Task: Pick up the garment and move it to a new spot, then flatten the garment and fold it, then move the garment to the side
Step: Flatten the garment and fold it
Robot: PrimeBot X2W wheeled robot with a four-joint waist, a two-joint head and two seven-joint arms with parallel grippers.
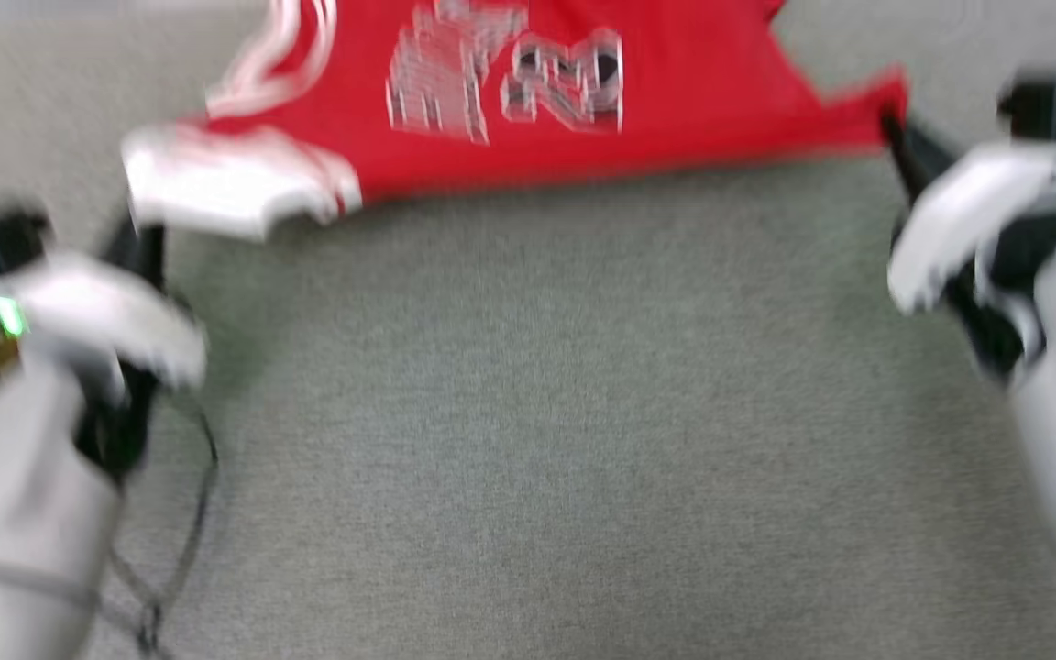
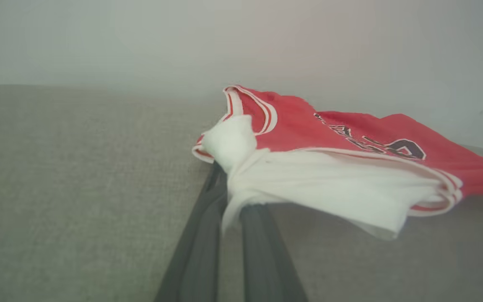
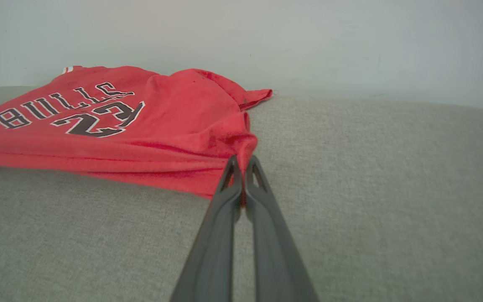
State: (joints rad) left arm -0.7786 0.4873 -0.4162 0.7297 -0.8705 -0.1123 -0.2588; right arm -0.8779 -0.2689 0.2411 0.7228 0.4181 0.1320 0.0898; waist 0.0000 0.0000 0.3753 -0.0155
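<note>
1. A nubbly grey woven fabric surface, with a pale smooth wall behind.
2. One soft red jersey lies along its far edge, stretched between two grippers.
3. The left gripper is pinched on the white sleeve; the right gripper is pinched on a red corner.
</note>
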